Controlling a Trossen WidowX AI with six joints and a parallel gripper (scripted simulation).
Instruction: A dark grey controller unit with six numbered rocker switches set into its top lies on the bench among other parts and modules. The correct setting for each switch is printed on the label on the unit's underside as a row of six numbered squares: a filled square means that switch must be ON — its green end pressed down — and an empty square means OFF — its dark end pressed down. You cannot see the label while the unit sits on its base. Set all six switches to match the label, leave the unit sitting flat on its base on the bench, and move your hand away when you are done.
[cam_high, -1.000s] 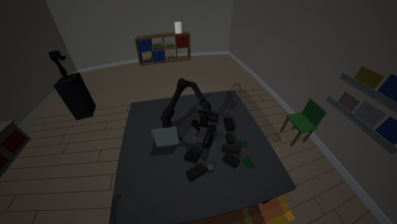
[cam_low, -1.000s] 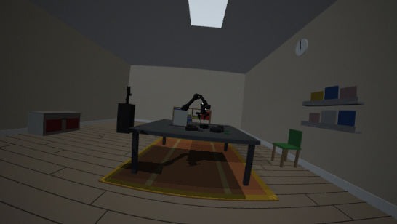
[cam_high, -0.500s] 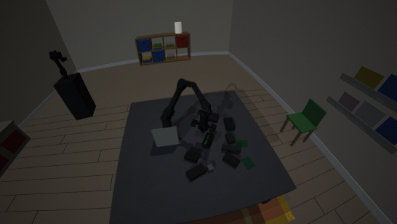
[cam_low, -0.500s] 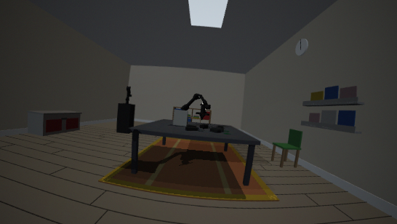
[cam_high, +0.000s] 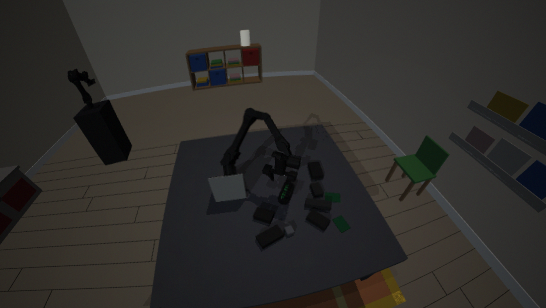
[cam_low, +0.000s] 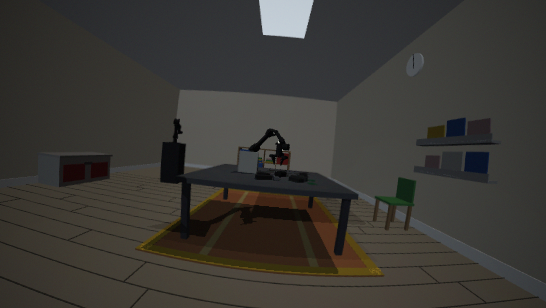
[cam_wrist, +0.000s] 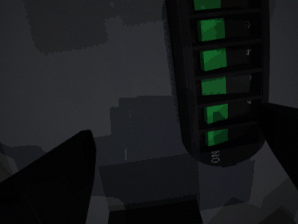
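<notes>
While jaws gape, controller unit (cam_wrist: 216, 63) sits flat.

Access: controller unit (cam_wrist: 216, 63) top unobstructed from above; dark modules (cam_high: 316, 192) crowd its right side (tight), white panel (cam_high: 227, 188) well apart left.
</notes>
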